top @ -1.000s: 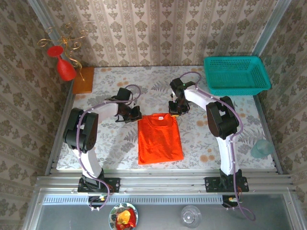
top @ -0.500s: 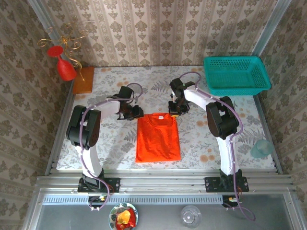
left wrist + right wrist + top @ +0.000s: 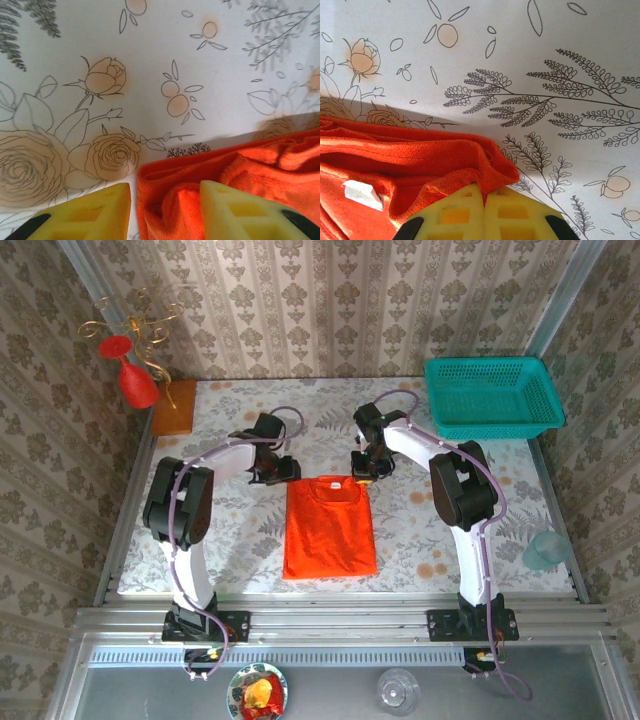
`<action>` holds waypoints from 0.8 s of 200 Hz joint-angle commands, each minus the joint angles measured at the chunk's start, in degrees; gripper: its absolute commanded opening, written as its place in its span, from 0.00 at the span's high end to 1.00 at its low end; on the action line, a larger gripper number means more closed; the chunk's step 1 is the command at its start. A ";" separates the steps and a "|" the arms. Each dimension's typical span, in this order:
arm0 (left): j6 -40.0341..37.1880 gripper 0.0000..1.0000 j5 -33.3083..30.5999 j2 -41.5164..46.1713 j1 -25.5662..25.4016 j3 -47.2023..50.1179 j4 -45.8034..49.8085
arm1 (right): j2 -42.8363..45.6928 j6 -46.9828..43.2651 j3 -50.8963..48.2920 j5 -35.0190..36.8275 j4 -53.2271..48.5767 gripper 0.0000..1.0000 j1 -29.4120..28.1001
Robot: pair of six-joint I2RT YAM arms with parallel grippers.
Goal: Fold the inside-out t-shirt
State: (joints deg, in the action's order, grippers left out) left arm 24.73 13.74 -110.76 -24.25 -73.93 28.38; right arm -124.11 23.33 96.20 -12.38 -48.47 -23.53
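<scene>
Top external view: a floral table [image 3: 320, 405] carries the orange t-shirt [image 3: 330, 525], a narrow rectangle at its centre. The left gripper [image 3: 165, 202] gapes over one far corner; the right gripper [image 3: 485, 197] pinches the other (white label [image 3: 362, 194] nearby).

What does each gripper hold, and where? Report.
Right gripper: jaws shut on the t-shirt, at an edge fold near its white label. Left gripper: jaws open astride a cloth corner, holding nothing.
</scene>
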 commanded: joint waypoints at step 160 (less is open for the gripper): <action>1.37 1.00 -7.39 -8.69 -9.20 -1.83 6.45 | 1.52 0.84 -1.11 0.99 -1.59 1.00 -0.55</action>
State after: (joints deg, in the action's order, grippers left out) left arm 25.43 2.96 -115.02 -31.29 -78.81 32.34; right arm -124.11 23.79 95.88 -12.36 -48.47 -23.79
